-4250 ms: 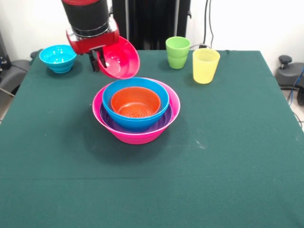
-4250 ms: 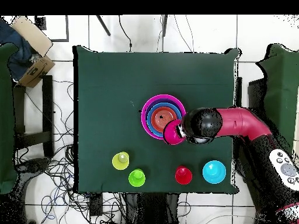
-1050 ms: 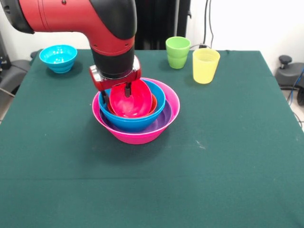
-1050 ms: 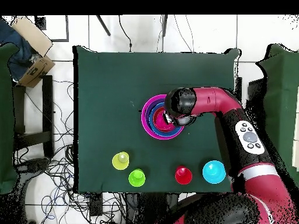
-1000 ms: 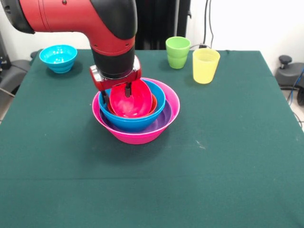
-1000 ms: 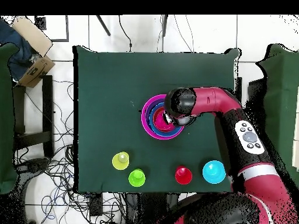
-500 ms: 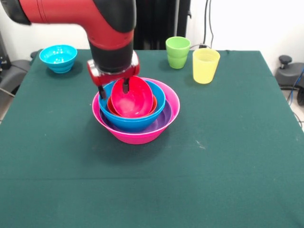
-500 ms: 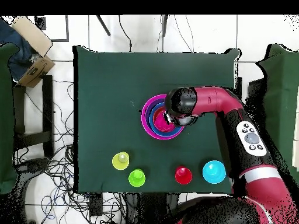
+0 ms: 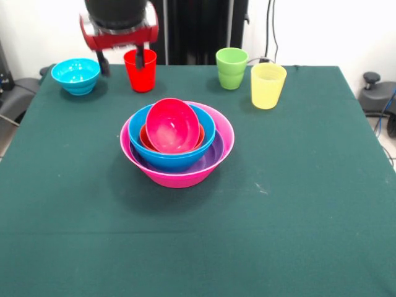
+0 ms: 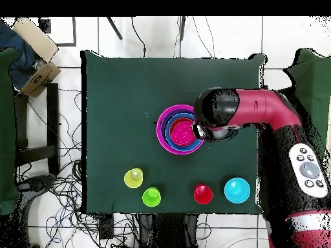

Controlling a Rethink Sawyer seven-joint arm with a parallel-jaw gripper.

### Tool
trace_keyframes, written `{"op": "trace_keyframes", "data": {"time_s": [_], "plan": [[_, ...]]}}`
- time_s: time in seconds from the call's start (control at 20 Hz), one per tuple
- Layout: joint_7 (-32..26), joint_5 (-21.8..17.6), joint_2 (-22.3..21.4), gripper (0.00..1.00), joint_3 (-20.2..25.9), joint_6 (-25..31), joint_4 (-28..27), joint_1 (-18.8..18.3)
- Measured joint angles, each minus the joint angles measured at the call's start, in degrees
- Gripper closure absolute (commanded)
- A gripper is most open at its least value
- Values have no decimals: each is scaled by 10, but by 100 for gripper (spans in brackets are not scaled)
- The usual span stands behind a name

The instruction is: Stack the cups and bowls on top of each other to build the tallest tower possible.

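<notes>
**Next piece for the tower: pick with care**

Your gripper (image 9: 121, 62) hangs high above the table with its fingers spread and nothing between them. In the front view it sits between the cyan bowl (image 9: 75, 75) and the red cup (image 9: 140, 70), one finger crossing in front of the cup; how close it really is to either, you cannot judge from this angle.

The tower (image 9: 177, 143) stands mid-table: pink bowl (image 9: 179, 176) outermost, then purple (image 9: 213, 154), blue (image 9: 176, 159), orange (image 9: 144, 137), and the magenta bowl (image 9: 174, 125) on top. That top bowl lies tilted, its mouth tipped toward the camera, not seated flat.

The cyan bowl looks the likely next piece, being the last loose bowl. Take it by the rim, one finger inside and one outside, and lift straight up so it hangs level. Bring it over the tower's centre before lowering. Expect the tilted magenta bowl to rock or slide when touched, so set down slowly and let go only once the cyan bowl rests on it.

The green cup (image 9: 231, 68) and yellow cup (image 9: 268, 85) stand well apart from the tower and should go on last.
</notes>
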Motion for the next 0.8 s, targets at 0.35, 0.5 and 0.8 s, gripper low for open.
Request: {"op": "trace_keyframes", "data": {"time_s": [0.35,0.5,0.8], "plan": [[0,1,-34,0,2,39,-4,0],[0,1,-33,0,4,39,-3,-3],[0,0,-34,0,26,25,14,-50]]}}
